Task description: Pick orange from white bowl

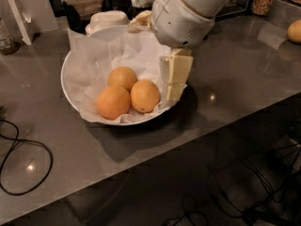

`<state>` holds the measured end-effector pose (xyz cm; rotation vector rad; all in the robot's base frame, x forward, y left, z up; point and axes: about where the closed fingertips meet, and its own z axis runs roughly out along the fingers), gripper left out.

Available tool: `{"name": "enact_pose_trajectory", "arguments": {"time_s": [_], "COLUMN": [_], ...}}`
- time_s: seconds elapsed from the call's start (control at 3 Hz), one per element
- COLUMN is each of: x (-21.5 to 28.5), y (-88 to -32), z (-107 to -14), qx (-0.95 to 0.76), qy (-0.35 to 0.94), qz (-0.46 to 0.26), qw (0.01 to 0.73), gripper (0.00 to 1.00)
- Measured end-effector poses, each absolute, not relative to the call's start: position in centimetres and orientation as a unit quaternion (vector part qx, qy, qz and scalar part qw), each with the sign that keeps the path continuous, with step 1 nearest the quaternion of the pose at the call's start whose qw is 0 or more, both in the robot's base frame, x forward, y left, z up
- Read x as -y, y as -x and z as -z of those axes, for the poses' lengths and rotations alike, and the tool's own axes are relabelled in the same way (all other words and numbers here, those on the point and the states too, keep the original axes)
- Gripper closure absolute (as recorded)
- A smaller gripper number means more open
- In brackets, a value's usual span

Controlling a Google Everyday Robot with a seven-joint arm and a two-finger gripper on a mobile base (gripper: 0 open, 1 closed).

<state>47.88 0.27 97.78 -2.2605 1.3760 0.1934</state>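
Note:
The white bowl (75,95), wide and lined with crumpled white paper, sits on the grey counter left of centre. Three fruits lie in it. The orange (145,96), slightly oval and yellowish with a small dark dot, is the right one. A rounder, deeper-orange fruit (113,102) touches it on the left, and a smaller round one (122,77) lies behind them. My gripper (174,78) hangs from the big white arm over the bowl's right rim, just right of the orange and apart from it.
A small cream domed dish (109,19) stands behind the bowl. Another orange fruit (295,31) lies at the far right. A black cable (28,166) loops on the counter at the left. A bottle (5,36) stands at the back left. The counter's front edge runs diagonally below the bowl.

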Motion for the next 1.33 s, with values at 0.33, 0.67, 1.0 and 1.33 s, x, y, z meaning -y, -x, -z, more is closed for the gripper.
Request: {"name": "enact_pose_trajectory", "arguments": {"time_s": [0.33,0.67,1.0,1.33], "x": [-2.5,-3.7,-3.6,-4.0], "y": [-51.7,-54.6,-56.1,-56.3], "z": [-97.4,-96.1,-94.8,-94.6], "qx": [-0.521,-0.575,-0.644,-0.669], "qy": [0.811,0.771,0.711,0.685], "qz": [-0.074,-0.072,-0.055,-0.065], "qw": [0.256,0.264,0.277,0.28], "gripper": [0.0,0.0,0.0,0.0]}}
